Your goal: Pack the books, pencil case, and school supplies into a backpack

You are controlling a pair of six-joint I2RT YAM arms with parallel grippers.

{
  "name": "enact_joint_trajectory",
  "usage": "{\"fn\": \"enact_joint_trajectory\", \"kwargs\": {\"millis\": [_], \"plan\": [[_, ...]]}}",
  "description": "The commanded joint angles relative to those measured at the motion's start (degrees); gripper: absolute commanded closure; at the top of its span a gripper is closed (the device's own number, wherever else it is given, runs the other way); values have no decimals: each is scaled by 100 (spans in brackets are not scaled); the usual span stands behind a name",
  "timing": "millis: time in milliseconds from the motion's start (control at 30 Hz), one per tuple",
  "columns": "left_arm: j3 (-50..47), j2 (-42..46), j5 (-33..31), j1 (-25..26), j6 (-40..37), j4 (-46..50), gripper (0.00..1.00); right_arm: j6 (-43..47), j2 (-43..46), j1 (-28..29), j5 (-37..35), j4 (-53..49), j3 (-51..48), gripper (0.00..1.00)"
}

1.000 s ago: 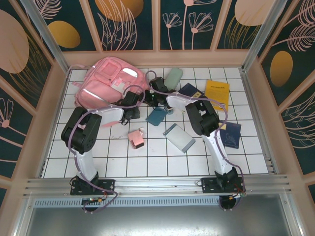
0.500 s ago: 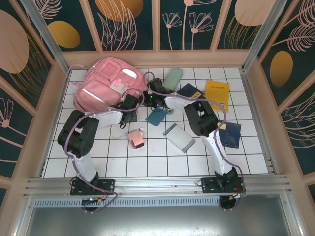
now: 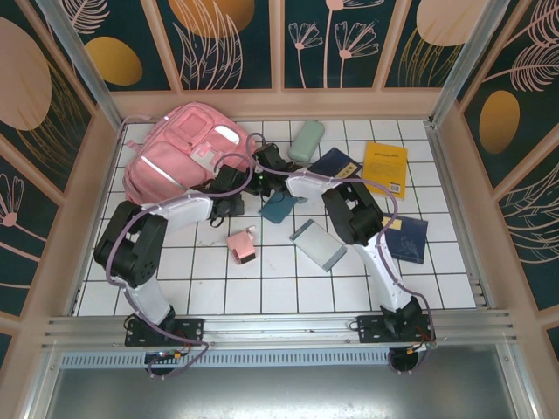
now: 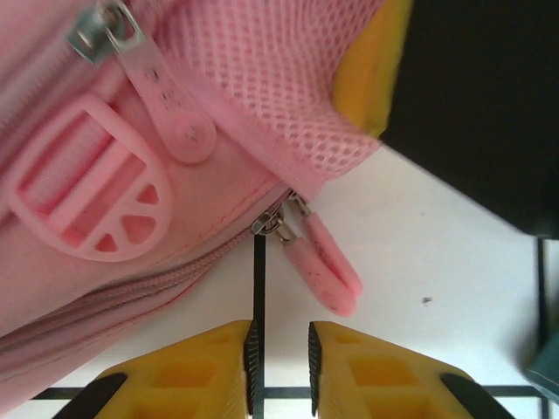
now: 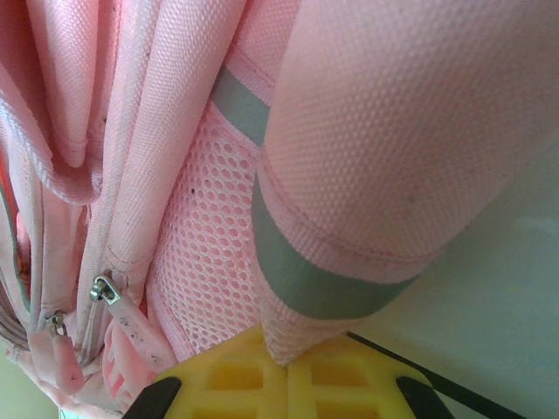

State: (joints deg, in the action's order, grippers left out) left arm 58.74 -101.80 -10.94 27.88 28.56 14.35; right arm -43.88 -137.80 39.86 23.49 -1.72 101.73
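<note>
White tiled table, walled by leaf-print panels. Pink backpack lies at the far left of the surface, with both grippers at its right edge.

Fingers of the right gripper are pressed together, pinching the lower corner of a padded pink part of the backpack that carries a grey band.

Fingers of the left gripper stand a narrow slit apart with nothing between them. A pink zip pull lies on the tile just beyond the tips.

Items loose on the table, right of the backpack:
- mint-green case, far centre
- navy book and yellow book, far right
- second navy book, nearer, at right
- teal pad, pink box and grey-blue box, in the middle
</note>
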Motion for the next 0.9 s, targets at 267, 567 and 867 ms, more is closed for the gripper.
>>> {"fn": "enact_joint_trajectory", "kwargs": {"millis": [267, 567, 867], "plan": [[258, -287, 373, -2, 537, 14, 69, -48, 113, -13, 43, -113, -100, 100], [354, -518, 327, -2, 542, 19, 65, -42, 121, -13, 51, -145, -119, 100], [516, -763, 182, -11, 484, 60, 62, -37, 49, -15, 76, -194, -30, 100]]}}
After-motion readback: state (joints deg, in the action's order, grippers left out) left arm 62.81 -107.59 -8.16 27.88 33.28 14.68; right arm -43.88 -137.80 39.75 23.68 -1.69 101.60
